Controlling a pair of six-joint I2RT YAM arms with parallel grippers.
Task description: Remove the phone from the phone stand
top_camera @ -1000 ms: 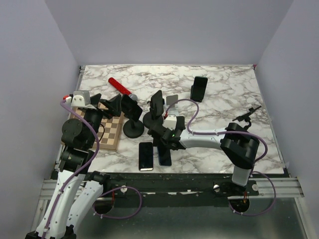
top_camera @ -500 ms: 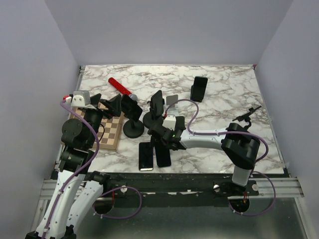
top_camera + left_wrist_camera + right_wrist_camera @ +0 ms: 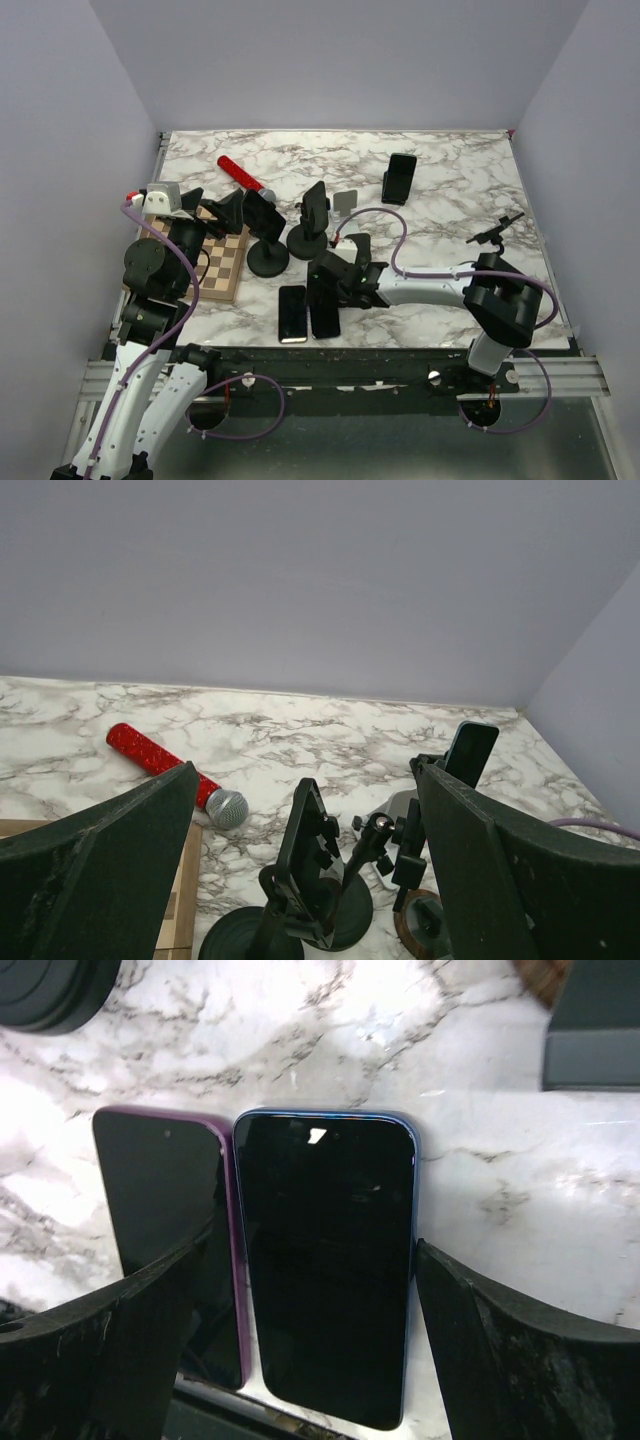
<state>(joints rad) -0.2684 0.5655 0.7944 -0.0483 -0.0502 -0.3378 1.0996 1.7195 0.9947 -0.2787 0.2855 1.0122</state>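
Hovers left gripper (image 3: 212,210), spread wide, well left of and beyond the purple phone (image 3: 292,313). Shows the blue phone (image 3: 325,320) flat against that phone's right edge, long axes parallel, beneath the right gripper's (image 3: 312,1290) parted, empty jaws. Bares its whole face only from the right wrist; masks its far end from above.

Two phones lie flat, screens dark, on the marble tabletop (image 3: 520,1190): a blue-edged phone (image 3: 325,1260) mid-frame w/ a purple-edged phone (image 3: 165,1220) right beside it on frame-L. The right gripper (image 3: 315,1245) hangs over them, jaws wide apart & holding nothing. A black round base (image 3: 50,990) sits top-L, a dark grey block (image 3: 595,1030) top-R
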